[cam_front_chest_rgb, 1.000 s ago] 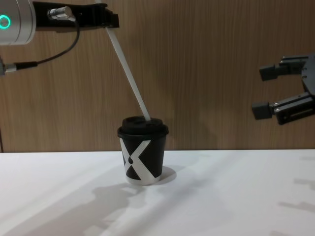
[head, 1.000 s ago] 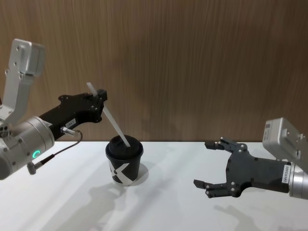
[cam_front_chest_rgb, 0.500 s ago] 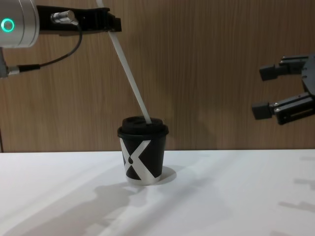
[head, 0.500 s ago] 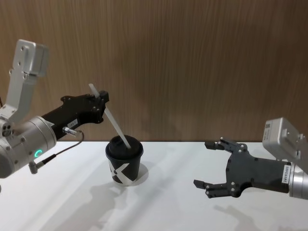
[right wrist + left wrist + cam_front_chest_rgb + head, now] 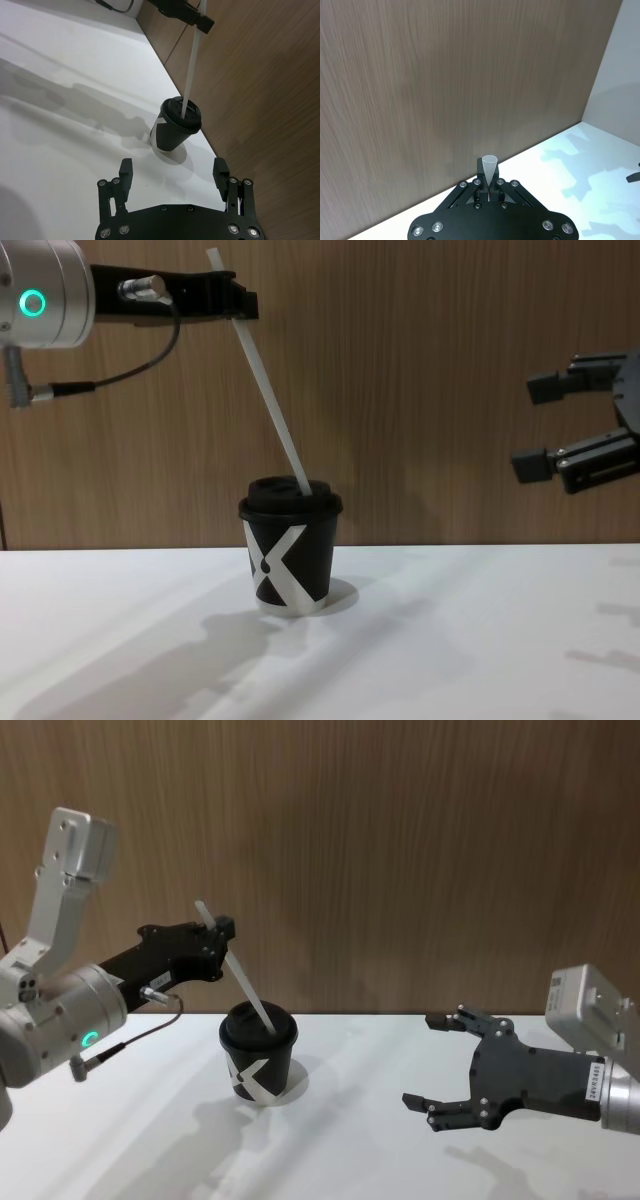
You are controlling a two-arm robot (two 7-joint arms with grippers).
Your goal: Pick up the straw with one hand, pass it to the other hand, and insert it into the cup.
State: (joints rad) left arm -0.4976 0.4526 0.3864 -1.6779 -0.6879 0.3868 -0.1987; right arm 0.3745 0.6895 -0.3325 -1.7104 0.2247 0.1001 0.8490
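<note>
Chest view: straw point(image 5: 268, 385) pinched in left gripper point(image 5: 240, 306) jaws, tip in cup point(image 5: 290, 552).

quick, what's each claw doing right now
Left claw: closed on the straw, whose lower end is in the cup.
Right claw: open, holding nothing, off to the cup's right.

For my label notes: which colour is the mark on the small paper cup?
White X on the black cup; chest view shows it best.

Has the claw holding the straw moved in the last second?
Yes. In the chest view the left claw has drifted right, closer to above the cup, tipping the straw more upright.
</note>
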